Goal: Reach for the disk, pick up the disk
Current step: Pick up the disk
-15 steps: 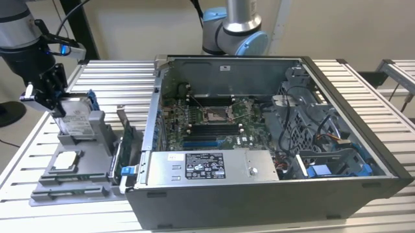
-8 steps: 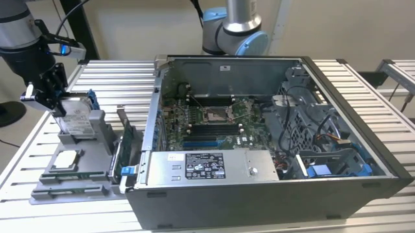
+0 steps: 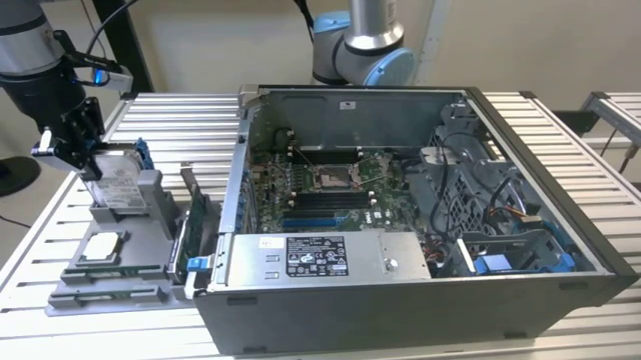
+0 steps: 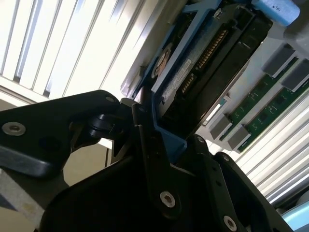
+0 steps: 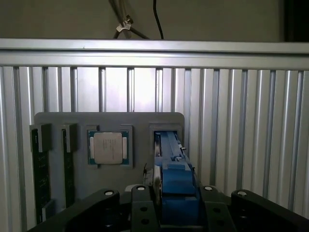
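Because the disk [image 3: 118, 186] stands on edge in a slot of the grey tray [image 3: 150, 225], apparently not yet drawn clear, its blue carrier could be jammed against the slot walls, or wrenched from the grip, by a tilted pull. The carrier's edge farthest from the tray is clamped between the fingers [image 5: 141, 209] of the gripper [image 5: 174, 208], the chip [image 5: 108, 147] lying in the tray's neighbouring recess.
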